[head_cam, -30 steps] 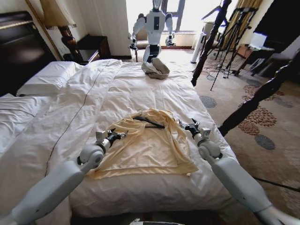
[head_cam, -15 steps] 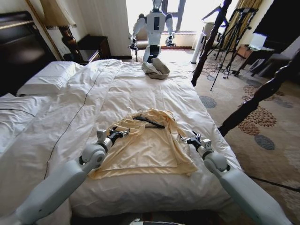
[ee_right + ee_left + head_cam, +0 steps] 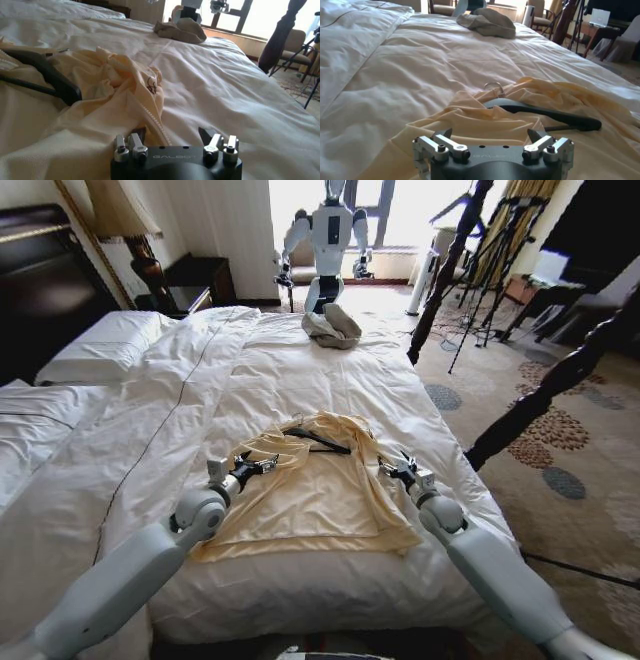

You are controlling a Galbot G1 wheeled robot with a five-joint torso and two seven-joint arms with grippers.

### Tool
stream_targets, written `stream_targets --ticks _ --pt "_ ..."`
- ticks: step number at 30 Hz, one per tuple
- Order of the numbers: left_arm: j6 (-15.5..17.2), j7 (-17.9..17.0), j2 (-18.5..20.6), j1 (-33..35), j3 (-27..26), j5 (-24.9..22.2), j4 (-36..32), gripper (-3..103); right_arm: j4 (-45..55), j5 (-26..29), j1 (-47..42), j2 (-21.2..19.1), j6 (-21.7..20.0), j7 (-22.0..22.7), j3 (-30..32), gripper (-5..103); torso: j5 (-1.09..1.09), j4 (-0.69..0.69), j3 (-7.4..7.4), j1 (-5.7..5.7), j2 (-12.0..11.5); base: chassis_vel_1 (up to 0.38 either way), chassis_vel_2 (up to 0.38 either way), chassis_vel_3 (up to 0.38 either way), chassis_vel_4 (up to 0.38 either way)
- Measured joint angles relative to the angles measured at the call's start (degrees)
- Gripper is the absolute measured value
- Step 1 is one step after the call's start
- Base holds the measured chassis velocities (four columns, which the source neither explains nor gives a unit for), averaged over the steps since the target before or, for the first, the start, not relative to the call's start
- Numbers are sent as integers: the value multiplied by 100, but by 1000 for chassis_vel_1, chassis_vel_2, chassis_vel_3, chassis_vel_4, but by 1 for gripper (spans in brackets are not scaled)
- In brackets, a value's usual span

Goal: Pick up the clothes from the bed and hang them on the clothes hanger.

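Clearly soft work:
Head view: clothes [image 3: 310, 495] lie flat on the near bed [image 3: 330, 370], clothes hanger [image 3: 318, 440] at the collar; left gripper [image 3: 262, 466] and right gripper [image 3: 392, 468] flank them.
Left wrist view: fingers [image 3: 443, 134] wide, empty; thin, limp fabric.
Right wrist view: fingers [image 3: 206, 134] wide at the right edge; pinch shoulders, I judge.

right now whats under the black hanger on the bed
The clothes hanger lies on the cream-yellow top, which is spread on the bed. Fabric folds cover part of the hanger's frame, so its full outline is hidden.
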Motion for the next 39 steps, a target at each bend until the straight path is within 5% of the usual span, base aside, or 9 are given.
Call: stream_targets --ticks 19,28,39 --pt "-30 -17 -19 33 -34 -1 0 100 120 1 -53 -87 -79 -56 -51 -2 0 -1 0 0 0 0 0 0 0" --pt "-53 -25 -19 97 -93 9 -23 100 886 545 -339 -473 -298 270 117 -2 -2 -1 -1 -1 2 0 0 0 0" --pt "-62 -36 -69 123 -105 17 -85 100 2531 2444 -465 -895 -857 1080 163 0 0 -1 -1 -1 2 0 0 0 0"
